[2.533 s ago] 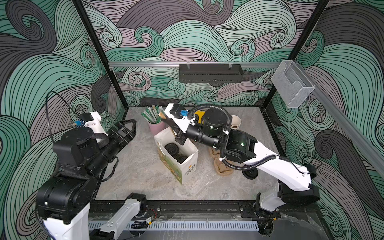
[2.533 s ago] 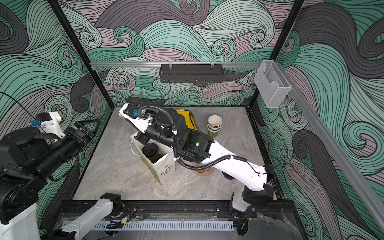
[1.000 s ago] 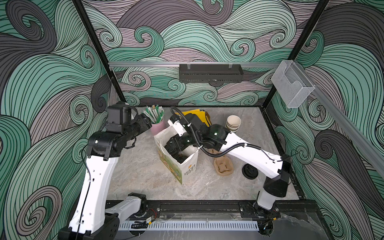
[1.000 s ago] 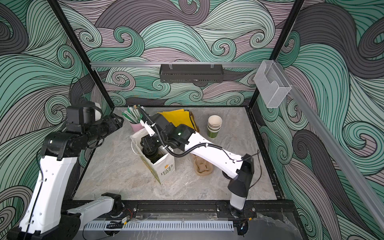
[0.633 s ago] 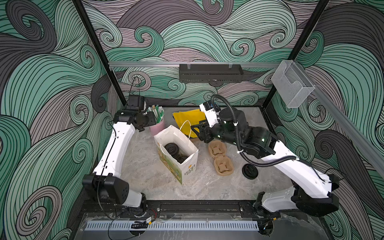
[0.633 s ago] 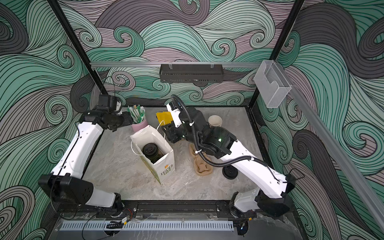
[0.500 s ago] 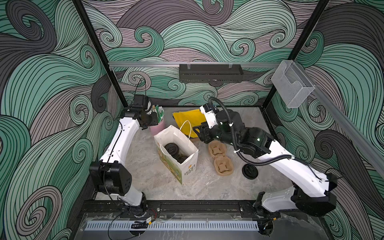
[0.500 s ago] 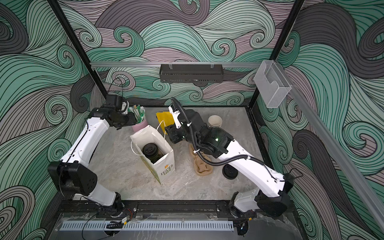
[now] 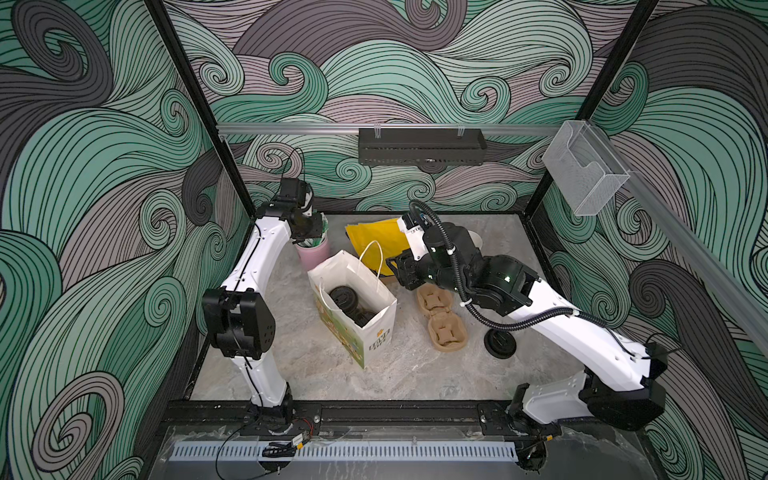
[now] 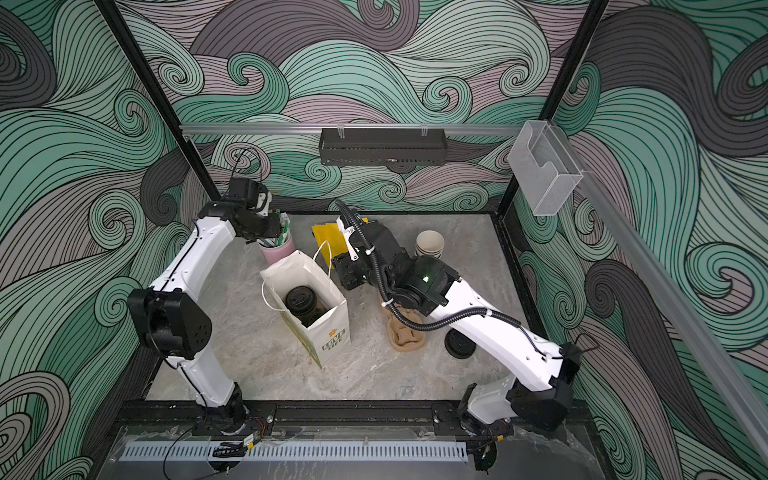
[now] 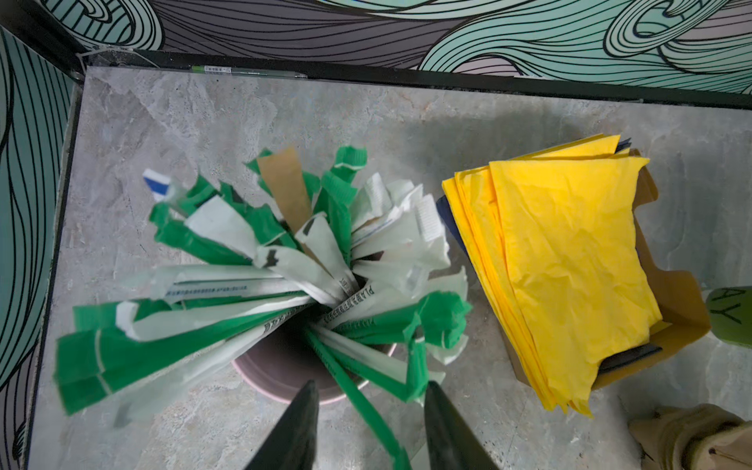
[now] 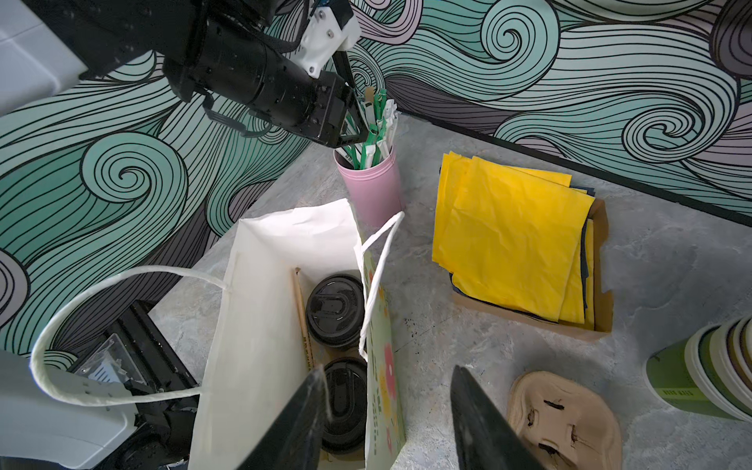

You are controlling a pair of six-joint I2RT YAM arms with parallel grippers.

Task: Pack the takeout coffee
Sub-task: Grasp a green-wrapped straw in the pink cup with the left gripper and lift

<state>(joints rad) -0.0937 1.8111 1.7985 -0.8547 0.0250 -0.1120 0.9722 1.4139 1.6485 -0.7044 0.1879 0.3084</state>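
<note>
Left wrist view alone: left gripper (image 11: 370,384) apart, astride green-wrapped straw (image 11: 342,368). Right gripper (image 12: 389,370) apart, empty, by white paper bag (image 12: 260,264) holding black-lidded takeout coffee cups (image 12: 335,311).

Robot test booth: swirl-printed walls (image 9: 415,62), black frame (image 9: 198,104).

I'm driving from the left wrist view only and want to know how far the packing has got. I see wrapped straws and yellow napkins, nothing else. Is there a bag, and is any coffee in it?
Observer: Yes. A white paper bag stands open next to the pink straw cup, with two black-lidded cups inside.
Operator: Where is the other arm?
Observer: The right gripper hovers open over the bag's edge, holding nothing.
Operator: Anything loose on the table?
Observer: One loose black lid lies near the cardboard cup carriers.
</note>
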